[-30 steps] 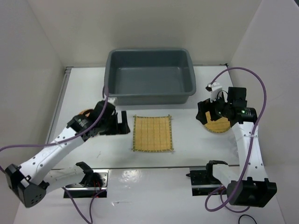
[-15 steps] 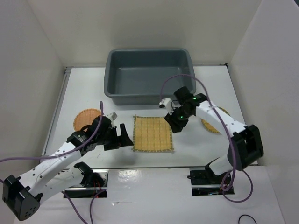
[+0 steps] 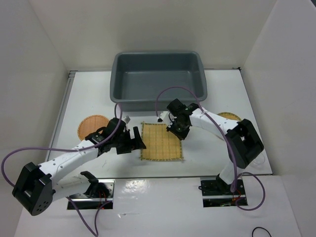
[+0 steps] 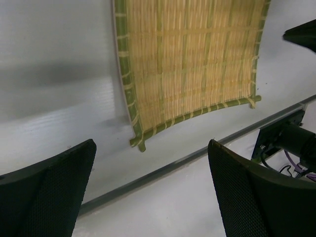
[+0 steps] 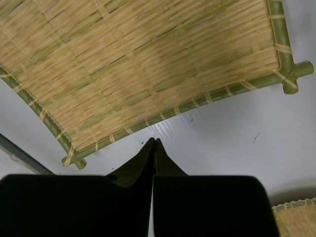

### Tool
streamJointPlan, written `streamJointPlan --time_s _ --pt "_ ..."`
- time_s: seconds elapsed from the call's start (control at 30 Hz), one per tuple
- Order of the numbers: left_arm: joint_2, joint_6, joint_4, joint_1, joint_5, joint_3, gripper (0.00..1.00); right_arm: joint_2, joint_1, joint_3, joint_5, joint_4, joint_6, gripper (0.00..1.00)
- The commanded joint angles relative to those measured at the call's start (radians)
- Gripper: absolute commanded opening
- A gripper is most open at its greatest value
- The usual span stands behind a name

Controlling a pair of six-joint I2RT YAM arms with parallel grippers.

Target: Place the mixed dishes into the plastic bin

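The square yellow mat [image 3: 160, 141] [image 4: 187, 64] [image 5: 138, 64] lies flat on the table in front of the dark grey plastic bin [image 3: 158, 81]. My left gripper [image 3: 138, 139] [image 4: 152, 144] is open beside the mat's left edge and holds nothing. At the mat's upper right edge, my right gripper [image 3: 180, 134] [image 5: 155, 140] is shut with nothing between its jaws, and its tips sit just off the dark edging. An orange-brown disc [image 3: 91, 126] lies at the left. The paler disc [image 3: 229, 117] [image 5: 296, 217] lies at the right, partly behind the right arm.
White walls enclose the table on three sides. Two black arm mounts [image 3: 96, 190] [image 3: 217, 187] sit at the near edge. A dark seam [image 4: 173, 165] crosses the table just before the mat. Purple cables loop over both arms.
My right arm swung left from the paler disc to the mat's right edge, and its jaws closed. My left gripper moved down beside the mat's left edge, still open.
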Motion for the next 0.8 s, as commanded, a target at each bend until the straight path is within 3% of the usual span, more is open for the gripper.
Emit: streamJointPlan --time_s 0.0,0.43,0.77 --pt "-0.003 0.018 0.114 0.015 -0.014 -0.015 1.0 0.023 0.011 0.007 0.007 0.062 0.001 0.0" --pt "0.205 0.059 0.3 0.05 0.055 -0.041 1.0 0.141 0.011 -0.033 -0.057 0.14 0.001 0.0" --pt "0.317 0.059 0.637 0.05 0.156 -0.128 1.0 0.17 0.011 -0.085 -0.128 0.193 -0.017 0.0"
